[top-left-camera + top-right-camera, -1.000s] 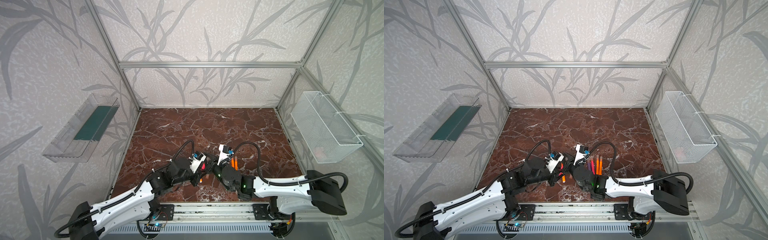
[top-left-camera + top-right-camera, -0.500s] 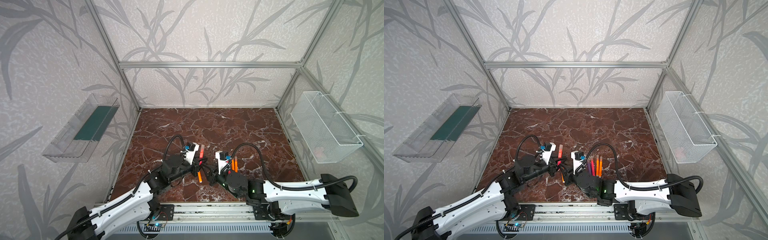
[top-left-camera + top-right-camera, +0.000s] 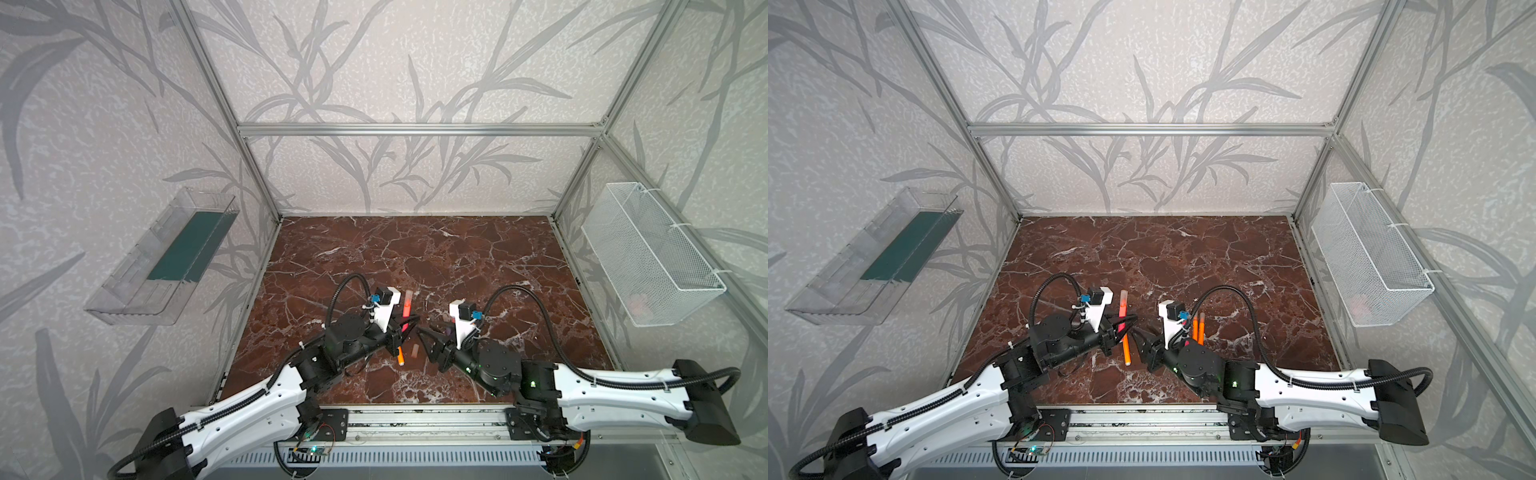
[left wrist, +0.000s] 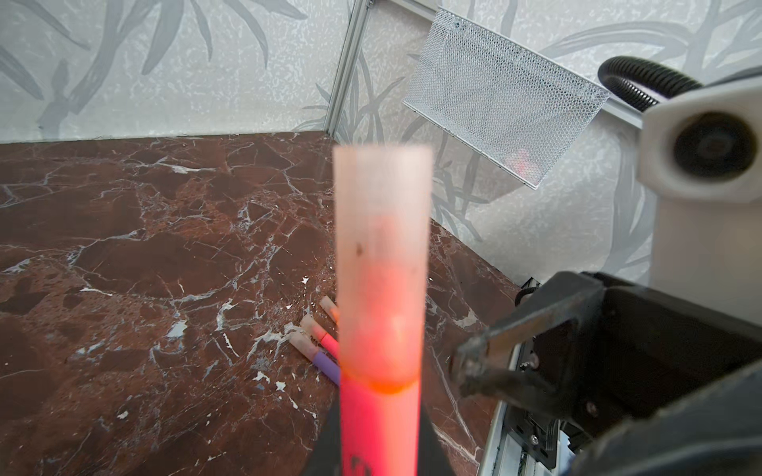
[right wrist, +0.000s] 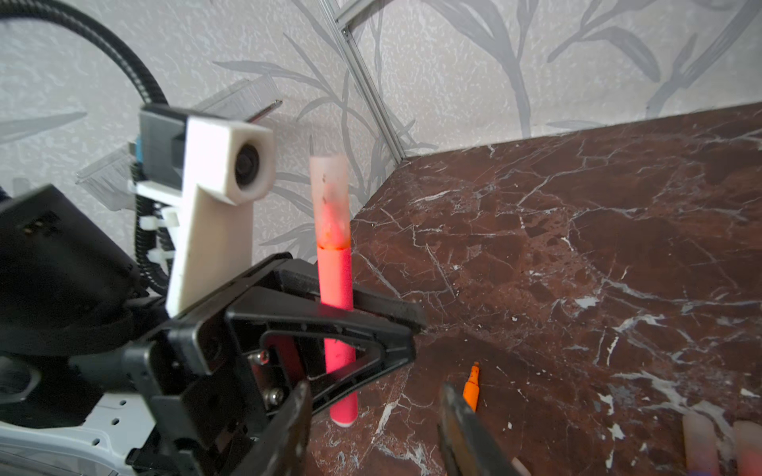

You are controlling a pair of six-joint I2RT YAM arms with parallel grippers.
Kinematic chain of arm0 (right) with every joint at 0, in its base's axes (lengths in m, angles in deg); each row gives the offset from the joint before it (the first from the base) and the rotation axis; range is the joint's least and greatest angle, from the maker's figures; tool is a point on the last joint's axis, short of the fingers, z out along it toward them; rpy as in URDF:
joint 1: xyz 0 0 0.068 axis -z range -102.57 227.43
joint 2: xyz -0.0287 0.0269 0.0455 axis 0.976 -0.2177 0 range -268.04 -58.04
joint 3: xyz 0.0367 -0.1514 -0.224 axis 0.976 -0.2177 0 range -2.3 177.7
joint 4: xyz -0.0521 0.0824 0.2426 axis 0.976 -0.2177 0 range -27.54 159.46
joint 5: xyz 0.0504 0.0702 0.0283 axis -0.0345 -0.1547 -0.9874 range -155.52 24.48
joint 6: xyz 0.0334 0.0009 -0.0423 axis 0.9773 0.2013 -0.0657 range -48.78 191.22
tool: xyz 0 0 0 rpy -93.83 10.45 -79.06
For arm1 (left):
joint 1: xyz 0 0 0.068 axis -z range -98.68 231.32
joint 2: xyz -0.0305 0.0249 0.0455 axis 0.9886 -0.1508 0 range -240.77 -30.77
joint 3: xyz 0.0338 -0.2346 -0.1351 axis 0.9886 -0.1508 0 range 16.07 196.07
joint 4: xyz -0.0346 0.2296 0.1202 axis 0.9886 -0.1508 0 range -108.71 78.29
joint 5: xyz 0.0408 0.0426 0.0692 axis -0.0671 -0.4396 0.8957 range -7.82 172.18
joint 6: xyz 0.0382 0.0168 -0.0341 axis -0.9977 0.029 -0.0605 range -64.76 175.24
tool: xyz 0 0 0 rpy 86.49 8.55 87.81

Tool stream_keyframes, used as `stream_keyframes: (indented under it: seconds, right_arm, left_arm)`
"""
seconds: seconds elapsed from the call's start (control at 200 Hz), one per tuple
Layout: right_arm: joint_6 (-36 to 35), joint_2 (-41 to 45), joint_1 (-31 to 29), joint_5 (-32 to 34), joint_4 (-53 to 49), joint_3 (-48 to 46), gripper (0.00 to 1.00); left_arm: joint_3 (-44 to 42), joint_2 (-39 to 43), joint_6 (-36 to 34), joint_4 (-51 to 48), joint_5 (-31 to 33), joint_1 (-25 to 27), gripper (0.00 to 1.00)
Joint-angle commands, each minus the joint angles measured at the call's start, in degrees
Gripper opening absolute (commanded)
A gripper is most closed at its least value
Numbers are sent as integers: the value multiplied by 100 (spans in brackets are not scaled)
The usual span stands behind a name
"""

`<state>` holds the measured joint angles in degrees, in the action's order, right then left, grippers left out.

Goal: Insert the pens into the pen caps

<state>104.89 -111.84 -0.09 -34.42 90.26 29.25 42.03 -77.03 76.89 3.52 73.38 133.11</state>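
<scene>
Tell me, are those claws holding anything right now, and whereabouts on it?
The left gripper clamps an upright pink-red pen mid-barrel, below its pale cap. The right gripper is open and holds nothing.

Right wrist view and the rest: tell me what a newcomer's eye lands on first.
The pink-red pen, upright in the shut left gripper near the front of the marble table, its pale cap on top. Facing it, the right gripper stands open and empty. An uncapped orange pen lies on the table below them.
</scene>
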Motion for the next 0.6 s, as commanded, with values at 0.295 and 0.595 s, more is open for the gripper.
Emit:
stream_keyframes:
  seconds: [0.295, 0.595]
  right_arm:
    - [-566, -1157, 292, -109, 520, 713, 57]
    - [-341, -1441, 522, -426, 660, 772, 46]
  left_arm:
    - [76, -222, -350, 136, 172, 450, 0]
    - [77, -332, -416, 156, 275, 481, 0]
